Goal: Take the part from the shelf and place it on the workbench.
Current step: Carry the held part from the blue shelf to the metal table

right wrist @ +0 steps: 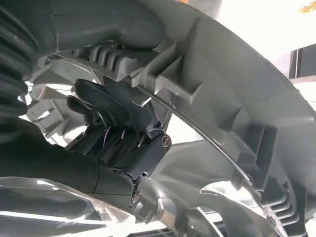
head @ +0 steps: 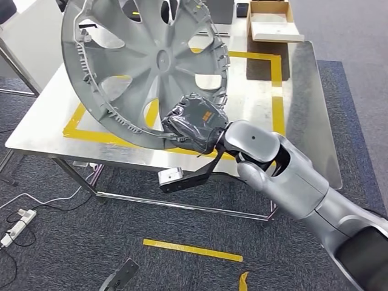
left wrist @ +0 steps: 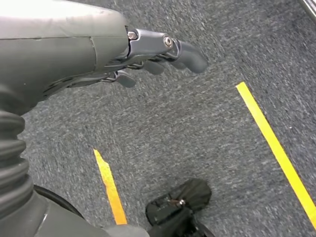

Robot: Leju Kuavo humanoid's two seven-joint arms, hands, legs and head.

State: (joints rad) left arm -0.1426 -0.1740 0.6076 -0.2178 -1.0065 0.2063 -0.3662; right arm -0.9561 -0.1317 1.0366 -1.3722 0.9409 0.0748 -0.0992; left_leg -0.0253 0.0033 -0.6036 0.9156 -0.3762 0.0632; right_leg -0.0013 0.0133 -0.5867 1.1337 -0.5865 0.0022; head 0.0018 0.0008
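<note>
The part is a large grey wheel cover with spokes and a ribbed rim. It is held tilted over the metal workbench, above the area framed by yellow tape. My right hand grips its lower rim near the bench's front edge. In the right wrist view the dark fingers curl around the rim of the wheel cover. My left hand hangs over grey carpet with its fingers loosely extended and nothing in it.
An open cardboard box stands at the bench's far right. Yellow tape strips lie on the carpet in front of the bench. A power strip with cables lies on the floor at left.
</note>
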